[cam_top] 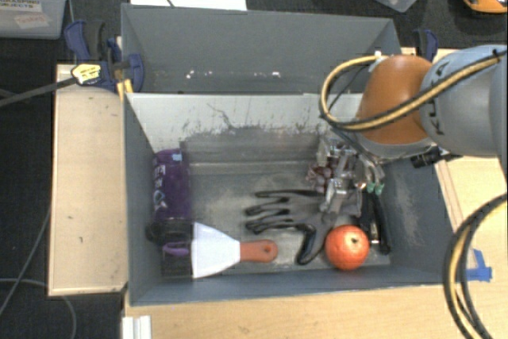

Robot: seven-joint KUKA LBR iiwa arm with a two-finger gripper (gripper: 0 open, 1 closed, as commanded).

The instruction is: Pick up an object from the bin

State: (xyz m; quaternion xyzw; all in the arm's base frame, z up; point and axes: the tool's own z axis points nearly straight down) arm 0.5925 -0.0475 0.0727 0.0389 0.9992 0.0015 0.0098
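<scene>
- Hand (338,202) is low in the bin's (238,44) right half, just behind the red apple (347,248) at the front wall.
- Its opening and hold: cannot tell.

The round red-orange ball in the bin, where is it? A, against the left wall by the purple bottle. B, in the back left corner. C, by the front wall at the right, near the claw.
C: the round red-orange ball sits by the front wall at the right, close to the claw, far from the purple bottle.
</scene>
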